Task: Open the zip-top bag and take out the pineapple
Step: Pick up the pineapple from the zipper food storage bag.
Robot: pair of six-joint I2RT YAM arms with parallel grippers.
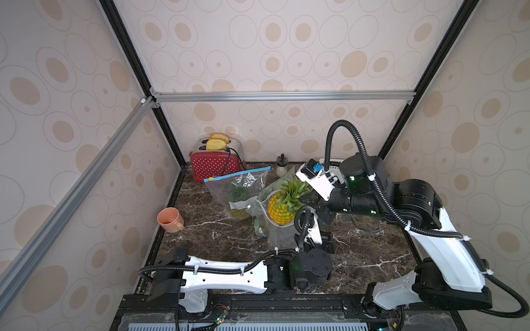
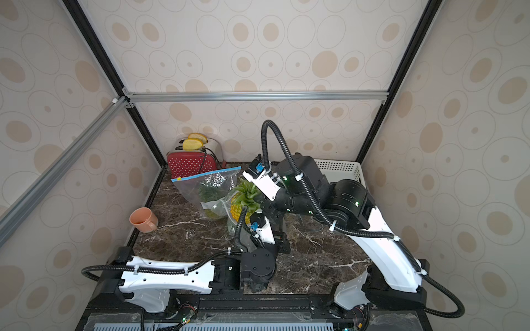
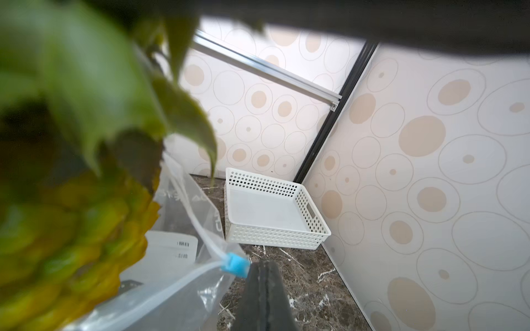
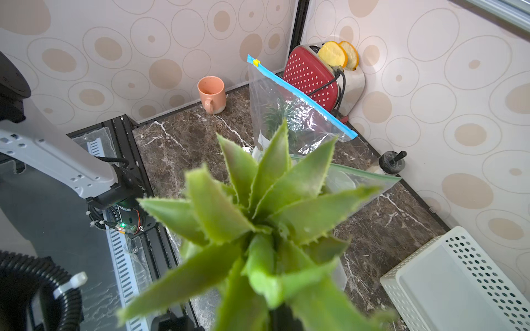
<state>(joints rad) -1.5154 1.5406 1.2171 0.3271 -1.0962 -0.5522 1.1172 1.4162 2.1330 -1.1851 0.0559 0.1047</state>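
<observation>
A yellow pineapple (image 1: 279, 210) with a green crown (image 4: 272, 217) stands half out of the mouth of a clear zip-top bag (image 1: 275, 238) at mid-table. My right gripper (image 1: 311, 197) is shut on the crown from the right; leaves hide its jaws in the right wrist view. In the left wrist view my left gripper (image 3: 262, 266) is pressed shut at the bag's corner, right beside the blue slider (image 3: 235, 265). The bag's film (image 3: 172, 298) hangs beside it, and the fruit (image 3: 71, 258) fills the near side of that view.
A second zip-top bag (image 1: 238, 183) with a blue strip leans behind, holding another pineapple. A red toaster (image 1: 213, 166) stands at the back left, an orange mug (image 1: 169, 219) at the left edge, a small jar (image 1: 281, 166) at the back, and a white basket (image 2: 338, 169) at the back right.
</observation>
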